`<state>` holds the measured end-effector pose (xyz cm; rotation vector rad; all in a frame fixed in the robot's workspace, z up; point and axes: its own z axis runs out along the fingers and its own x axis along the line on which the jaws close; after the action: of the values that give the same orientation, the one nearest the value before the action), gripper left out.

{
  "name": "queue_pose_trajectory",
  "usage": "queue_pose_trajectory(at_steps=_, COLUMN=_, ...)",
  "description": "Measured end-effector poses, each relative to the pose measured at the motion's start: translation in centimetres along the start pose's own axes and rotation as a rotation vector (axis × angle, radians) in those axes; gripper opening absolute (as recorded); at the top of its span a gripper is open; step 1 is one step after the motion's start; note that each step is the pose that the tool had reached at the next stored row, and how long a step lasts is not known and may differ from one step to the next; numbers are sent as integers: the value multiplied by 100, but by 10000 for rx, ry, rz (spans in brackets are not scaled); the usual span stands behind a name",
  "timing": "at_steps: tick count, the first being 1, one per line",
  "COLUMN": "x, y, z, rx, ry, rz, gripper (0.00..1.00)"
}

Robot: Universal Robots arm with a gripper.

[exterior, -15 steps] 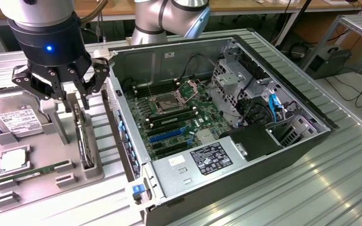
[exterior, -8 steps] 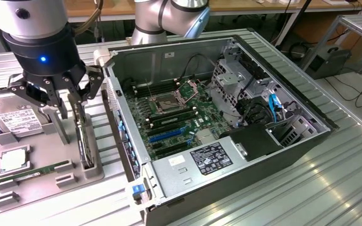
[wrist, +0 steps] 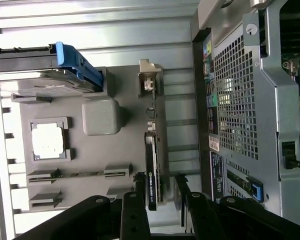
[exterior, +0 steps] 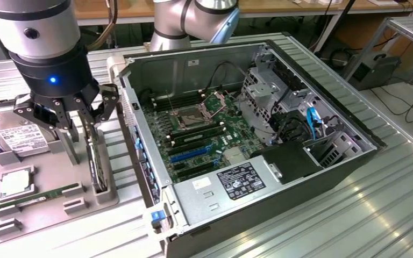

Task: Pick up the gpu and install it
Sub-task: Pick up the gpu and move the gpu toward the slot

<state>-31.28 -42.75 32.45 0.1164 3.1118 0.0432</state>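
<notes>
Ribbed metal table [exterior: 335, 226] runs under everything you have in front of you: an open computer case [exterior: 264, 209] lying on its side, and a grey parts tray [exterior: 45, 215] at the exterior view's left.

The gpu [wrist: 151, 175] stands on edge in its holder at the side of the tray nearest the case, with its silver bracket [wrist: 149, 85] at the end away from the gripper. Your gripper [wrist: 159, 177] hangs over the card's other end, its fingers [wrist: 138, 187] spread apart with one on each side of the board. Nothing is clamped.

By my reading, you are just about to grasp the card. The card is not lifted, and the expansion slots [exterior: 189, 153] on the motherboard [exterior: 206, 126] look unoccupied. The hard drive [exterior: 16, 137], the processor [exterior: 16, 183] and the RAM stick [exterior: 38, 196] sit in their own tray places.

You cannot tell whether either finger pad touches the board or only stands just beside it. The card's bottom edge is sunk in the holder. In the exterior view the gripper body covers the card's upper end.
</notes>
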Motion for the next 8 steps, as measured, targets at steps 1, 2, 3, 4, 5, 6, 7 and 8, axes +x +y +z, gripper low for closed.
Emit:
queue_pose_trajectory(at_steps=1, x=4, y=-3, z=28, rx=0, ry=1, rz=0, gripper=36)
queue_pose_trajectory(at_steps=2, x=6, y=-4, z=48, rx=0, ry=-1, rz=0, gripper=36)
queue_pose_trajectory(at_steps=3, x=9, y=-6, z=73, rx=0, ry=0, rz=0, gripper=36)
queue_pose_trajectory(at_steps=4, x=13, y=-9, z=104, rx=0, ry=0, rz=0, gripper=36)
queue_pose_trajectory(at_steps=5, x=18, y=-12, z=132, rx=0, ry=0, rz=1, gripper=36)
queue_pose_trajectory(at_steps=6, x=23, y=-15, z=159, rx=0, ry=-1, rz=1, gripper=36)
queue_pose_trajectory(at_steps=7, x=27, y=-17, z=180, rx=0, ry=0, rz=0, gripper=36)
queue_pose_trajectory(at_steps=8, x=32, y=-19, z=211, rx=0, ry=-2, rz=0, gripper=36)
